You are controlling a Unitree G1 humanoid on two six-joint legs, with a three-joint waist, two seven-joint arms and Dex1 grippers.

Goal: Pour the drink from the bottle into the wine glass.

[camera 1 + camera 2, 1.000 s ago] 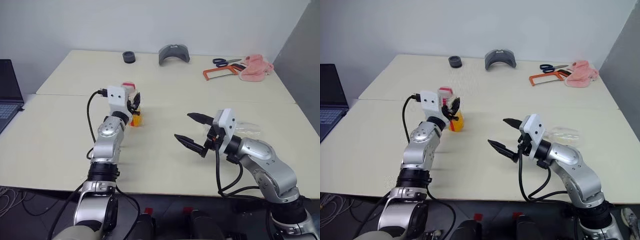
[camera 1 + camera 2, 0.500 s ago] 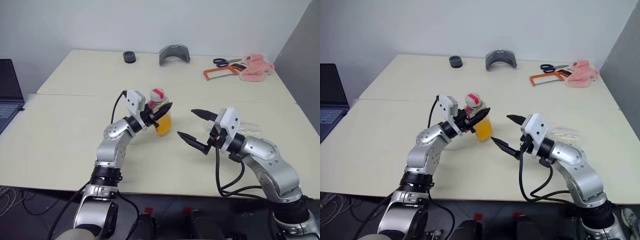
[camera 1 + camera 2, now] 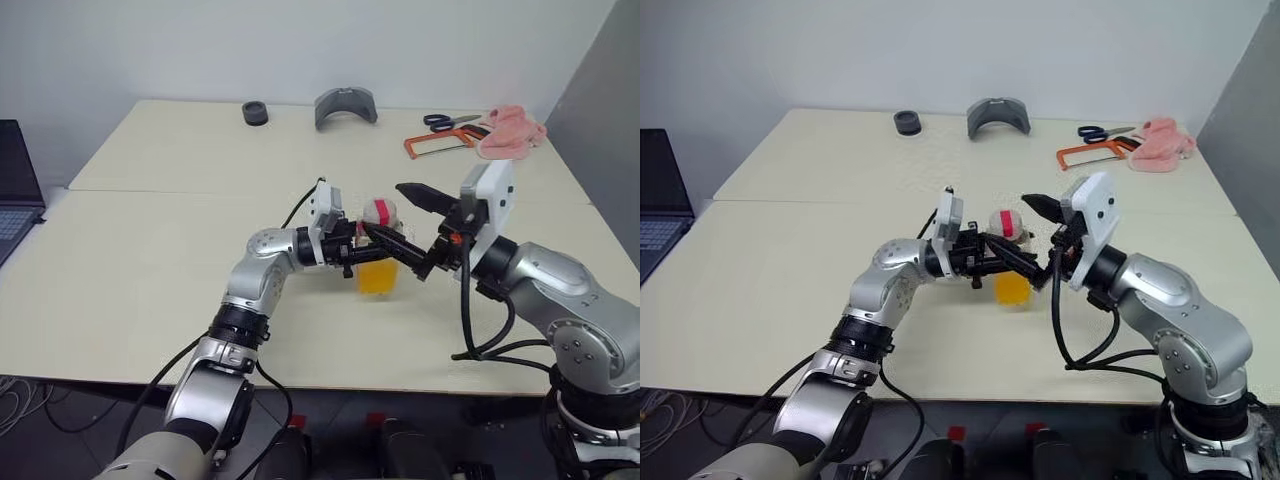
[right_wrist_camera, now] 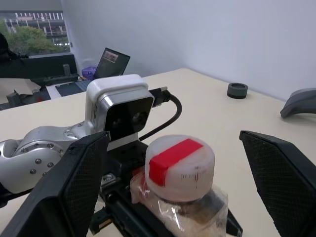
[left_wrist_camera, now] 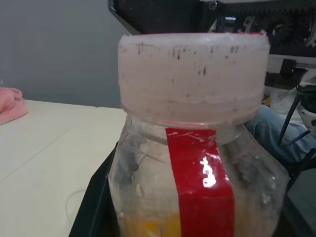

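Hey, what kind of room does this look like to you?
Probably a lab or workshop with office space: pale worktables bearing a hacksaw and scissors, a laptop at one side, and more desks and a window in the right wrist view.

- One bottle [image 3: 378, 250] with one white-and-red cap [image 4: 180, 166], holding orange drink [image 3: 377, 277].
- Two robot grippers: the left gripper [image 3: 385, 243] and the right gripper [image 3: 418, 228].
- Two pale counters [image 3: 150, 150] pushed together.
- One black ring [image 3: 254, 113].
- One grey curved piece [image 3: 346, 105].
- One pair of scissors [image 3: 446, 122].
- One orange-framed hacksaw [image 3: 437, 144].
- One pink cloth [image 3: 514, 130].
- One laptop [image 3: 18, 185].
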